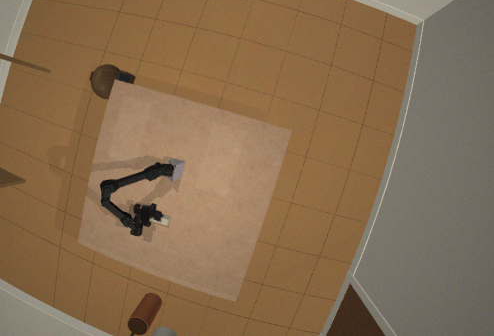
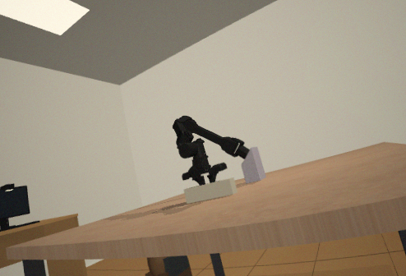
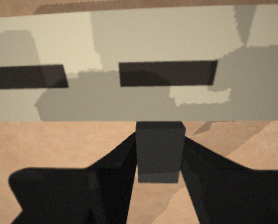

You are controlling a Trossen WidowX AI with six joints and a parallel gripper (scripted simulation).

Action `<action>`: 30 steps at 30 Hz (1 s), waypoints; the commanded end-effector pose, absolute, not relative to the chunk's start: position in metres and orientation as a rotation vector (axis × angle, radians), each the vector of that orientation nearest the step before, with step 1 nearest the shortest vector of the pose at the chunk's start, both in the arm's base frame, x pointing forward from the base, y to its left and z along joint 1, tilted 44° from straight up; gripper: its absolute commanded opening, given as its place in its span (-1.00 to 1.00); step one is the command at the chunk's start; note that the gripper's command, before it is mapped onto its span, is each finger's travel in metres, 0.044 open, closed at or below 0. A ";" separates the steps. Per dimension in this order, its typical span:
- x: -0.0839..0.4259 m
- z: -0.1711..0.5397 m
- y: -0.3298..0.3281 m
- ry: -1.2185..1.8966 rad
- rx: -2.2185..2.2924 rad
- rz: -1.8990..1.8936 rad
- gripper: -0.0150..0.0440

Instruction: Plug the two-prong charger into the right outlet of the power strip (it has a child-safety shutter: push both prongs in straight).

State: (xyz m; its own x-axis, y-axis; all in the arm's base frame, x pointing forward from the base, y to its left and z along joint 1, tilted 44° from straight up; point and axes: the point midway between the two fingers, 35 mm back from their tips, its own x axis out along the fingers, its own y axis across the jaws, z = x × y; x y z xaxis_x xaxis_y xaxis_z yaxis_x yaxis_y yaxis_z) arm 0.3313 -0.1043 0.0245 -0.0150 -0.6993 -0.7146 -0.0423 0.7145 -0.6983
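Charger [image 3: 160,150] clamped in the tool [image 3: 159,172], nose against the power strip [image 3: 65,105]; grey block [image 2: 252,165] behind.

The table [image 2: 312,197] is showing matt wood grain. The strip [image 3: 150,40] is presenting smooth, matt cream plastic. The charger [image 3: 160,150] is appearing as matt dark-grey plastic. The gripper [image 3: 159,165] fingers are looking matt black.
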 end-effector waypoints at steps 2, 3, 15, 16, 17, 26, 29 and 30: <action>0.334 0.026 -0.103 1.510 -0.627 -0.581 -0.49; 0.334 0.026 -0.103 1.510 -0.627 -0.581 -0.49; 0.336 0.025 -0.103 1.510 -0.627 -0.581 -0.49; 0.336 0.025 -0.103 1.510 -0.627 -0.581 -0.49; 0.337 0.025 -0.103 1.510 -0.627 -0.581 -0.49; 0.340 0.026 -0.103 1.510 -0.626 -0.581 -0.49; 0.341 0.026 -0.103 1.510 -0.626 -0.581 -0.49; 0.341 0.026 -0.103 1.509 -0.626 -0.581 -0.49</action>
